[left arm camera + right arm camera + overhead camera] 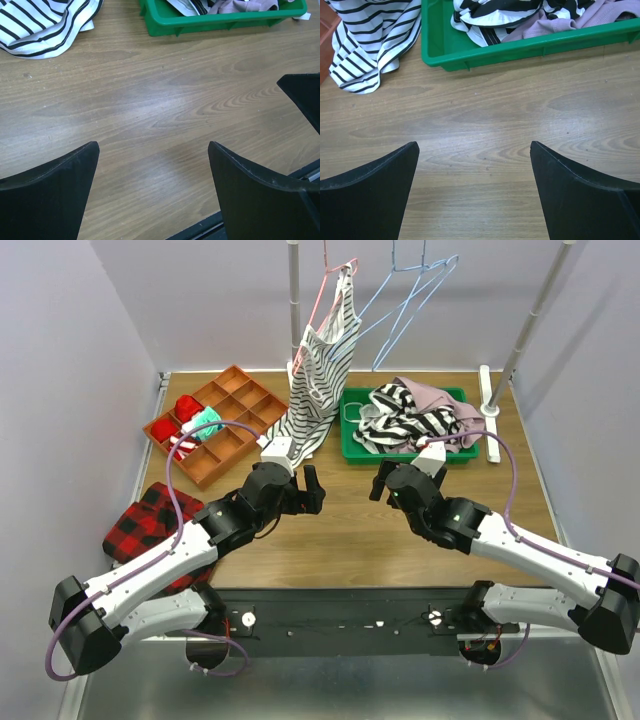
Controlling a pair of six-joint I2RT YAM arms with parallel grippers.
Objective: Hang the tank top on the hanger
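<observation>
The tank top, with bold black-and-white stripes, lies bunched in the green bin at the table's back middle. It also shows in the right wrist view. The light-blue wire hanger hangs bare on the rail above the bin. My left gripper is open and empty over bare wood, in front of the bin's left end. My right gripper is open and empty just in front of the bin.
A finer-striped tank top hangs on a pink hanger, its hem on the table. A mauve garment shares the bin. An orange compartment tray and a red plaid cloth sit at left. Rail posts stand behind.
</observation>
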